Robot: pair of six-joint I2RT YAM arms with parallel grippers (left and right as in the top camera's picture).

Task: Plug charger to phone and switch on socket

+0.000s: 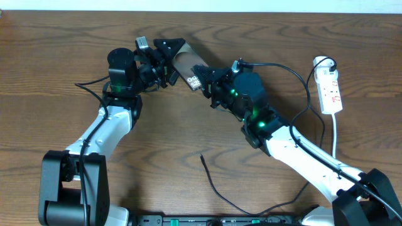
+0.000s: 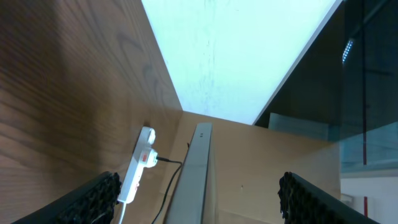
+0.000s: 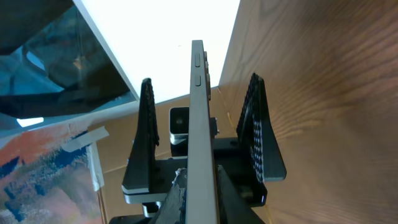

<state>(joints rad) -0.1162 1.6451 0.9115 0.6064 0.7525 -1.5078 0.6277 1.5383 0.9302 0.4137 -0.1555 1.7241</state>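
Note:
The phone (image 1: 187,64) is held face-up above the table at the top centre. My right gripper (image 1: 202,81) is shut on its near end; in the right wrist view my fingers (image 3: 202,199) clamp the grey phone edge (image 3: 198,112). My left gripper (image 1: 171,61) is open and straddles the far end, with both fingers clear of the phone edge (image 2: 198,168) in the left wrist view (image 2: 199,202). The charger cable (image 1: 217,188) lies loose on the table, its tip (image 1: 201,156) pointing up at the centre. The white socket strip (image 1: 330,89) lies at the far right.
The strip's white cord (image 1: 336,135) runs down the right side. A black cable (image 1: 308,94) loops from the strip's top toward my right arm. The strip also shows in the left wrist view (image 2: 140,165). The table's back edge is close behind the phone.

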